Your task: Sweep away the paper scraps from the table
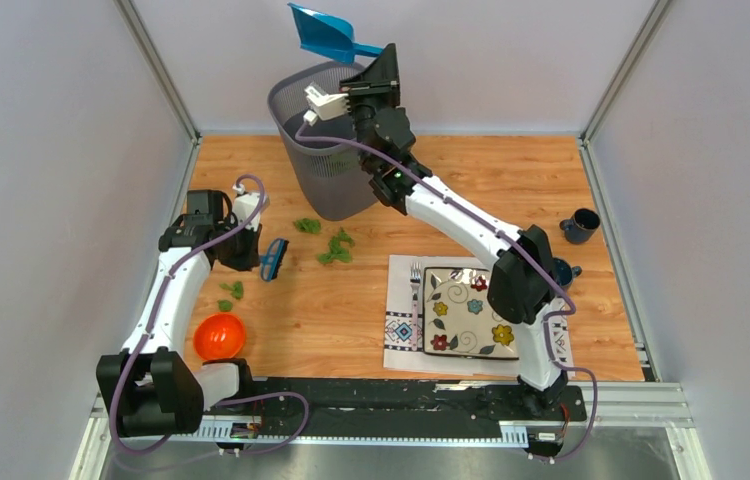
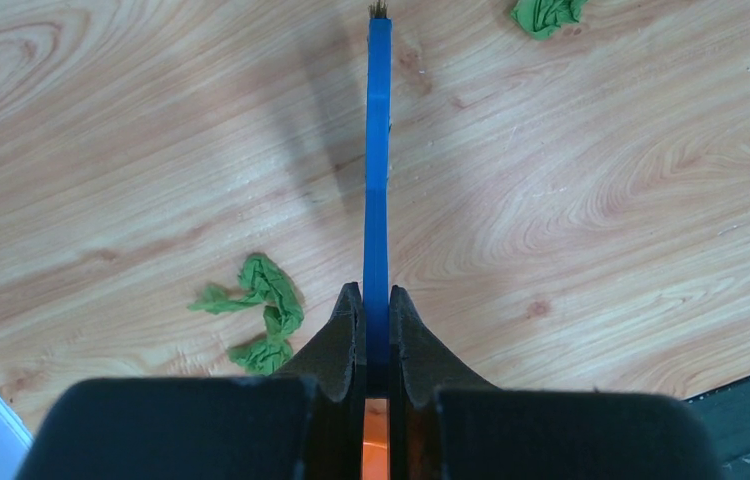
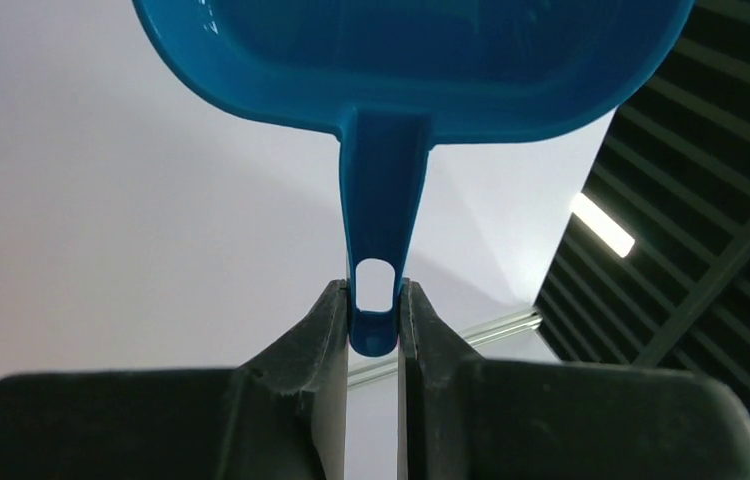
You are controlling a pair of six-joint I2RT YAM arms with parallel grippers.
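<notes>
At the back of the table (image 1: 341, 310), high over the grey mesh wastebasket (image 1: 326, 170), the right gripper (image 3: 375, 300) has its two dark fingers pinched on the very tail of the blue dustpan (image 1: 323, 35), right at the hanging hole in the handle. This looks like the emptying step. To do it well, I'd want the pan's lip brought squarely over the basket's mouth and tipped down slowly, because that smooth, glossy plastic will let light paper slide off all at once. Whether anything sits in the scoop, I can't tell from here. The grip is far out on a thin, flat handle, so any twist could let the pan swivel. Over on the left, the left gripper (image 2: 376, 300) is clamped on the narrow blue brush (image 2: 378, 180), seen edge-on with bristles just showing at the far tip. It's down near the wood-grain planks, touching or not I can't say. The paper scraps (image 1: 336, 247), crumpled, leafy green and soft-looking, lie in loose clusters in front of the basket, with a few more near the orange bowl (image 1: 219, 336). So there's sweeping left to do. They look featherweight, so short, gentle strokes should herd them rather than flick them toward the patterned placemat (image 1: 401, 335).
</notes>
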